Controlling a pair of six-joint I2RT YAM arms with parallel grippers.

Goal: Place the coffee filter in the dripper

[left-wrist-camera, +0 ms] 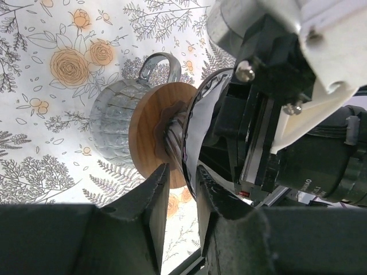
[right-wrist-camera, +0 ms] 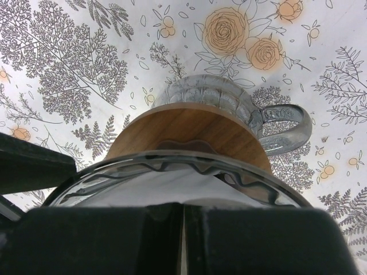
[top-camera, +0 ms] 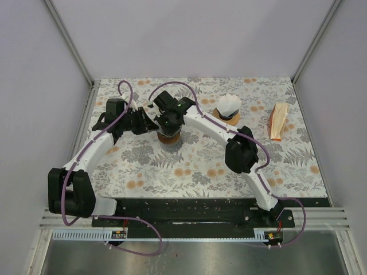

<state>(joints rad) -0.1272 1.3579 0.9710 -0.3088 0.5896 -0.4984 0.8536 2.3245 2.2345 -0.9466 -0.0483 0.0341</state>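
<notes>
White arms (top-camera: 209, 125) carry black joints (top-camera: 241, 150), purple cables (top-camera: 172, 83).

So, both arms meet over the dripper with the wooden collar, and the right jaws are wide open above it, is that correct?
Not quite: the right jaws are shut, not wide open. The right wrist view shows their fingers pressed together just above the dripper. The rest stands: both arms meet over it, and its collar is wooden.
</notes>
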